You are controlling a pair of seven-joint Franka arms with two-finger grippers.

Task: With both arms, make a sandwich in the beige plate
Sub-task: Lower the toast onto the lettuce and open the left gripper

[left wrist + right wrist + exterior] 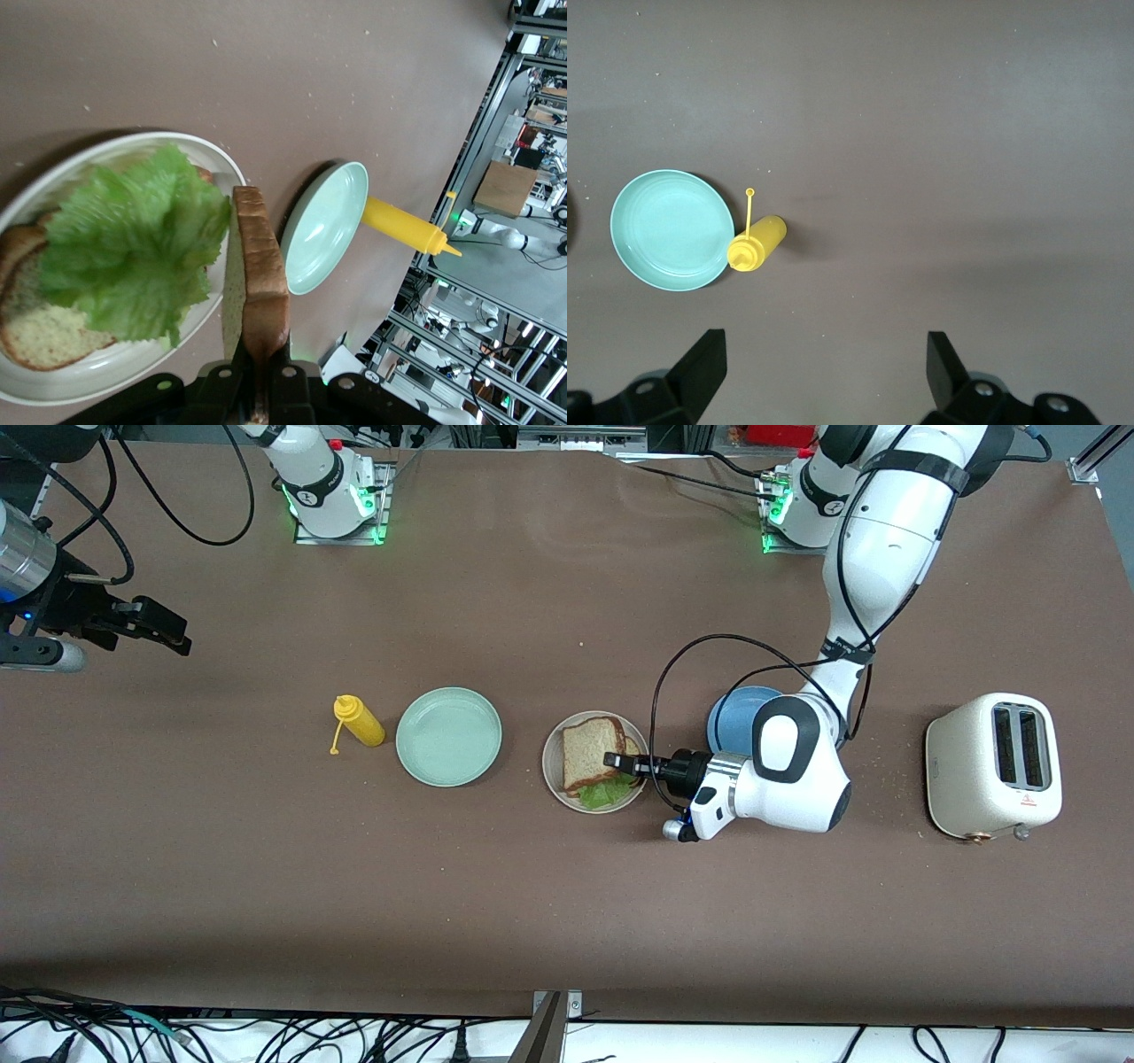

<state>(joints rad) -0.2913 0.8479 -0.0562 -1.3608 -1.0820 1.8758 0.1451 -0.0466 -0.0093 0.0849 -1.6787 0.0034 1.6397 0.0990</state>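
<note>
You have a brown surface (549,903) carrying, in a row from the right arm's end: a yellow bottle (359,721) (upright), mint green plate (448,736), beige plate (555,766), blue plate (728,713), and toaster (992,766).
</note>
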